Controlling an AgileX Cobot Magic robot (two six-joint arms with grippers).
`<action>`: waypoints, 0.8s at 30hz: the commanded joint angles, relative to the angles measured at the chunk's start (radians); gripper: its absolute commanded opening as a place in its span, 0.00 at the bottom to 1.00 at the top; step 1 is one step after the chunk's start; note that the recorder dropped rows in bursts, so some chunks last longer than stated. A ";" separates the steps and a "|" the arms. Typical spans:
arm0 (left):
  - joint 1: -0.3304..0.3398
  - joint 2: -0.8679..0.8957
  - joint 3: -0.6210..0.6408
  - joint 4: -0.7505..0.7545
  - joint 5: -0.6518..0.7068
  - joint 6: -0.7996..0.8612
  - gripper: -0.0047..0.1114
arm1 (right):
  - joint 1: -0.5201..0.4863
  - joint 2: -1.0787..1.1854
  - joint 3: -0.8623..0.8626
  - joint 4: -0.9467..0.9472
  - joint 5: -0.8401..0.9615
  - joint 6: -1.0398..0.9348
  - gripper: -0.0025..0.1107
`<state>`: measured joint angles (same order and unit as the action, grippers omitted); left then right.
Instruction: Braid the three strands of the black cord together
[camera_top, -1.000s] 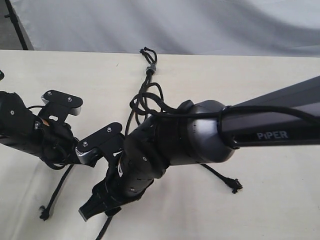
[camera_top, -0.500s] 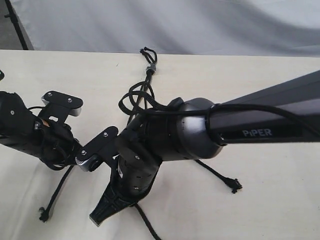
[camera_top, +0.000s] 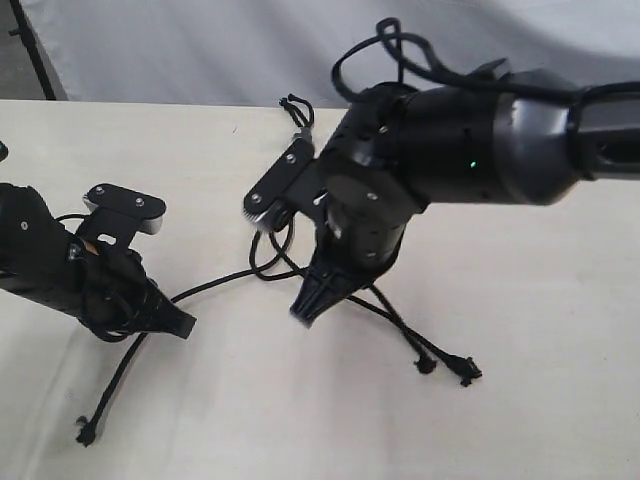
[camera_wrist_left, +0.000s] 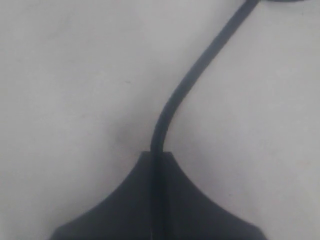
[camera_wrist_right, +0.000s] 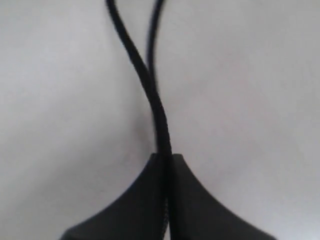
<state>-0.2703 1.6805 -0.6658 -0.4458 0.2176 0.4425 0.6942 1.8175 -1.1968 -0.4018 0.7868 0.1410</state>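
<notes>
The black cord is bound by a small grey band with short loops near the table's far edge. Its three strands fan toward the front. My left gripper is shut on the left strand, whose tail runs down to a knot. My right gripper, in mid-table, is shut on another strand. A further strand crosses behind it. Two strand ends with knots lie side by side at the right front.
The cream table ends at a grey backdrop behind. The right arm's bulky wrist, with looped cables, hangs over the strands' upper part and hides it. The left arm lies low at the left.
The right arm has swung from the front middle up toward the far right, taking its strand along. That strand's end now lies beside the right-hand knot. The left arm has barely moved.
</notes>
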 joint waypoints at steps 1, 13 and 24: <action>0.003 -0.001 0.007 -0.007 0.009 -0.001 0.04 | -0.106 0.010 -0.005 -0.037 -0.011 -0.004 0.02; 0.003 -0.001 0.007 -0.007 0.008 0.005 0.04 | -0.180 0.173 -0.005 -0.062 -0.086 -0.006 0.02; 0.003 -0.001 0.007 -0.004 0.004 0.005 0.04 | -0.162 0.210 0.029 0.146 -0.041 -0.118 0.02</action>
<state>-0.2703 1.6805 -0.6658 -0.4458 0.2255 0.4445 0.5204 2.0274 -1.1895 -0.3690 0.7279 0.1094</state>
